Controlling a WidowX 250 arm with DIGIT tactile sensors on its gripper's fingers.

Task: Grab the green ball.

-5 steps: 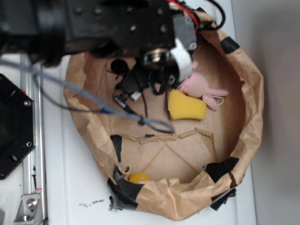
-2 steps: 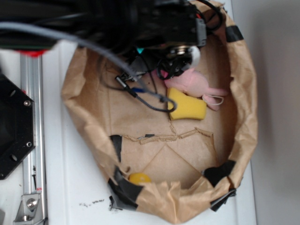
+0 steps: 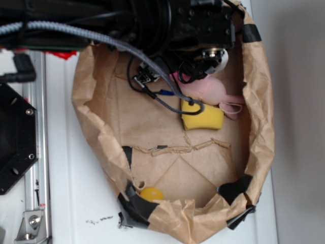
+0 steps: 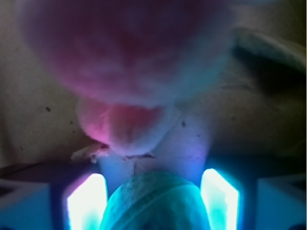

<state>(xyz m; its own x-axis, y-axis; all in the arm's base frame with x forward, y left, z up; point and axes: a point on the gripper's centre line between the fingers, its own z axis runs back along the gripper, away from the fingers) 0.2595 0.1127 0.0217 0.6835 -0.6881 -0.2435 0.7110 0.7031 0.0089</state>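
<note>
In the wrist view the green ball (image 4: 156, 203) sits low in the frame, teal and finely dimpled, and fills the space between my two glowing pads (image 4: 86, 201). My gripper (image 4: 152, 191) is shut on it, a pad against each side. Just ahead of the ball, the pink plush (image 4: 129, 62) looms large and blurred against the brown paper floor. In the exterior view my arm (image 3: 203, 30) reaches into the paper bag (image 3: 259, 127) and hides both the fingers and the ball. There the plush (image 3: 208, 90) lies right under my wrist.
A yellow sponge (image 3: 203, 118) lies beside the plush, with my cable draped over its edge. A small yellow ball (image 3: 151, 193) rests at the bag's near rim by black tape. A black plate (image 3: 15, 137) and a metal rail (image 3: 33, 152) stand left of the bag.
My arm has swung right and toward the bag's far wall, ending over the pink plush. The bag's right wall has been pushed straighter. Sponge and yellow ball have stayed put.
</note>
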